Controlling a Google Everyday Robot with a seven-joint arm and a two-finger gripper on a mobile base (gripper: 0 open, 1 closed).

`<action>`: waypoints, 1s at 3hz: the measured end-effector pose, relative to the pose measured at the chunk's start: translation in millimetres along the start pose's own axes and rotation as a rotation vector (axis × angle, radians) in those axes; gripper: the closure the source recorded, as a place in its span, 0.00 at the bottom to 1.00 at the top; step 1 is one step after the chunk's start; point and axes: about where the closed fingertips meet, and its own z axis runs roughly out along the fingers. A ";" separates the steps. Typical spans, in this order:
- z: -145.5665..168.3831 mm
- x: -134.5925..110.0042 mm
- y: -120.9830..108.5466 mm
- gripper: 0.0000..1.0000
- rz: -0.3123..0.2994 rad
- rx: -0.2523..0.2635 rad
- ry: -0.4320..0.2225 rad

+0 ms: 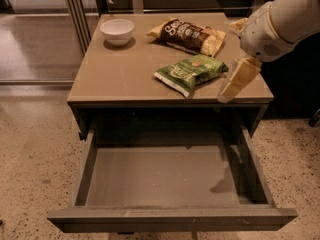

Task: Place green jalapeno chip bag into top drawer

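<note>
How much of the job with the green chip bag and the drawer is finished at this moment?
Done: the wide grey-brown top drawer stands pulled open, with nothing in it. In hand: the cream end effector hangs close beside the small crinkled green jalapeno chip bag, which lies on the tan table top, not lifted. Left: grasp the bag and put it into the drawer.
</note>
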 end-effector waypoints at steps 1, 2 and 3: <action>39.7 -17.6 -29.0 0.00 -0.010 0.014 -0.109; 94.6 -19.9 -45.5 0.00 0.005 -0.021 -0.127; 137.8 -15.1 -53.4 0.00 0.019 -0.059 -0.096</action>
